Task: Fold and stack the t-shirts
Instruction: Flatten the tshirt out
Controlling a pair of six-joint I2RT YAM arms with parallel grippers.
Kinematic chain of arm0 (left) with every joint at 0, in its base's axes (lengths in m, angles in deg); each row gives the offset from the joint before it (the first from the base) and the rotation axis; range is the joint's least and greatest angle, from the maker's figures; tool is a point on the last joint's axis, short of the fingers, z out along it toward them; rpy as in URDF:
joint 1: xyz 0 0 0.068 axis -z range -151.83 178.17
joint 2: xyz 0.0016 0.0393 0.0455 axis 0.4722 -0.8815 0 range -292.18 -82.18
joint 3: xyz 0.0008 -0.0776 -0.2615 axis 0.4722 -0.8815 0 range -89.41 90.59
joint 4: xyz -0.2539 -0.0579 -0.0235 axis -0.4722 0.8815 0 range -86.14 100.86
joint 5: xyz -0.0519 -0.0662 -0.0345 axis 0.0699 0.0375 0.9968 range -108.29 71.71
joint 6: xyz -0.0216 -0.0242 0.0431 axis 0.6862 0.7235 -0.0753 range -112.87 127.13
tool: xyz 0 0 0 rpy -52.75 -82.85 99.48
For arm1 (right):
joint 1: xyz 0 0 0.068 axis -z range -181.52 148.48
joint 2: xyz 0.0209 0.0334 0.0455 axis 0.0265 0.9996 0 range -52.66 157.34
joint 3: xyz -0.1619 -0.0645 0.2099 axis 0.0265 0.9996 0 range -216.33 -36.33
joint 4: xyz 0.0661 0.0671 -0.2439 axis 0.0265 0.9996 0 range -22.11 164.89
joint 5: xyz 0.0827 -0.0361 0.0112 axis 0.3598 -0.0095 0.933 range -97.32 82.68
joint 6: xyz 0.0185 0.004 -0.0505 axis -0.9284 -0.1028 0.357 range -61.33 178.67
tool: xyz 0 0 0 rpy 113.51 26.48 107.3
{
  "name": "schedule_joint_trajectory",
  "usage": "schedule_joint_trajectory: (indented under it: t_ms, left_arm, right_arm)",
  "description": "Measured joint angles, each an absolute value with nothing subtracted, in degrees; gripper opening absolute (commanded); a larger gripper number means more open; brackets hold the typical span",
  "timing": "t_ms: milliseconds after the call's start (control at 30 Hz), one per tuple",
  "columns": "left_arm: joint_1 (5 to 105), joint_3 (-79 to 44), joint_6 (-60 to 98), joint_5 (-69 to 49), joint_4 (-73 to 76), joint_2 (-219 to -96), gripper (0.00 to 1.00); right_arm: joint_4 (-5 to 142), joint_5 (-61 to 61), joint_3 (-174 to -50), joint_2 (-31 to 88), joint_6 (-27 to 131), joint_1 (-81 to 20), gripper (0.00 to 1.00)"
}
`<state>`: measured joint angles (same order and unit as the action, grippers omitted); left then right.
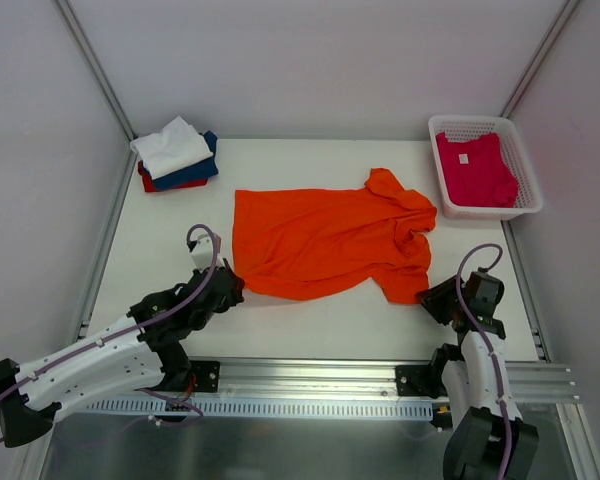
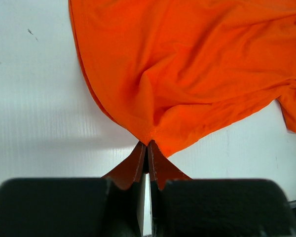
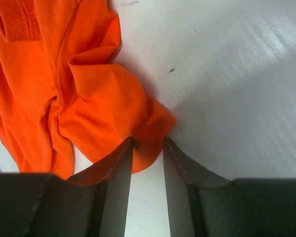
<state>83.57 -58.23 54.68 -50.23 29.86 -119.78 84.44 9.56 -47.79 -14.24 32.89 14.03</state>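
White table: bears all the cloth and the basket.

Orange shirt: lies spread across the middle of the table, hem toward the left, collar and sleeves bunched toward the right. Shows no print or logo on the side facing up.

White mesh basket: stands at the far right corner, close beside the orange shirt. Holds the pink shirt, crumpled inside.

Folded stack: sits at the far left corner. Shows white on top, navy below it, red at the bottom.

Left gripper: is raised above the table at the near left corner of the orange shirt. Clamps that hem corner tight, fingers pressed together with the cloth pinched at their tips, as seen in the left wrist view.

Right gripper: sits at the near right sleeve of the orange shirt. Keeps a gap between the jaws, with the sleeve's edge reaching into the gap between the fingertips and not pinched.

White neck label: shows on the pink shirt, facing up. Carries writing too small to read.
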Motion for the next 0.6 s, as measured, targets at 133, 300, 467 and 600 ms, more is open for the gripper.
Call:
schedule_joint_trajectory:
  t_ms: [133,300,467,600]
  left_arm:
    - [83.57,-58.38,54.68,-50.02,29.86,-119.65,0.0]
    - [83.57,-58.43,54.68,-49.82,29.88,-119.21,0.0]
    - [83.57,-58.43,54.68,-49.82,29.88,-119.21,0.0]
    - [83.57,-58.43,54.61,-49.84,29.88,-119.15,0.0]
  right_arm:
    - [82.65,9.78,-47.66,-12.47,32.58,14.1,0.17]
    - [81.6,9.76,-47.24,-11.36,32.41,14.16,0.0]
    - [81.1,9.78,-47.24,-11.34,32.37,14.16,0.0]
    - [82.0,9.98,-48.21,-11.91,33.15,14.16,0.0]
